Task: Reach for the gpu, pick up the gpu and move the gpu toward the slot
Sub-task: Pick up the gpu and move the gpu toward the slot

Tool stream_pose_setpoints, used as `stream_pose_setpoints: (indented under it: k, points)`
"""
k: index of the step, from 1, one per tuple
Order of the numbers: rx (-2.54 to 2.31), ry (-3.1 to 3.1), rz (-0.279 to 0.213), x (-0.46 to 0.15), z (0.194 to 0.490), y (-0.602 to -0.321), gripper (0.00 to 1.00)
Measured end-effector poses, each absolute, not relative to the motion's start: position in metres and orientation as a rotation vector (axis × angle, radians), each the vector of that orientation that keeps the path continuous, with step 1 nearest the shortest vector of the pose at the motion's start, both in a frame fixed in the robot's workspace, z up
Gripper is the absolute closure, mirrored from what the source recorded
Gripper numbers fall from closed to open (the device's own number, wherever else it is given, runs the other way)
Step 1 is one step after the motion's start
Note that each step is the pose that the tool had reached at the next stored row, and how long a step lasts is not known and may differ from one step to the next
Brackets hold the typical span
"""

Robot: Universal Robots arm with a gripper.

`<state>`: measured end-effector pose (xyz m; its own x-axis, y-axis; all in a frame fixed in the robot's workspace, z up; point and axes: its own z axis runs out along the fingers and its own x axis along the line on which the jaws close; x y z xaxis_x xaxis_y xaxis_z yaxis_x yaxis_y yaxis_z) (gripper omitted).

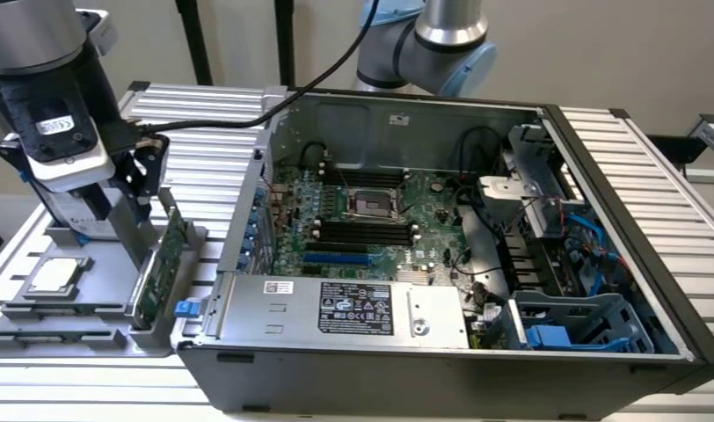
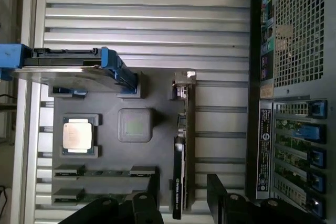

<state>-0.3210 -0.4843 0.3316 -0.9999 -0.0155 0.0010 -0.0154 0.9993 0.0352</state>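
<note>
Black two-finger gripper (image 2: 183,181) hung over the parts holder with its jaws spread wide, one finger on each side of the gpu (image 2: 184,129), a thin flat green circuit-board card with a silver metal bracket at one end. No contact between fingers and card was visible. The gpu stood on edge, upright in its groove along one side of the dark grey moulded fixture tray (image 2: 110,150). In the exterior view this tray lay on the ribbed aluminium table (image 1: 673,176), just beside the open black computer case (image 1: 451,378) on the exterior view's left. A square silver processor (image 2: 77,135) lay flat in its recess in the tray. A grey hard drive with blue rails (image 2: 73,69) stood at the tray's far end from the gripper.
</note>
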Motion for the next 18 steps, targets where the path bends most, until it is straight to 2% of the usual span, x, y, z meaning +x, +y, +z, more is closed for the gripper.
stream_pose_setpoints:
  k: [18]
  points:
    - [0.024,-3.141,-0.055,-0.321,0.299,-0.486,0.52]
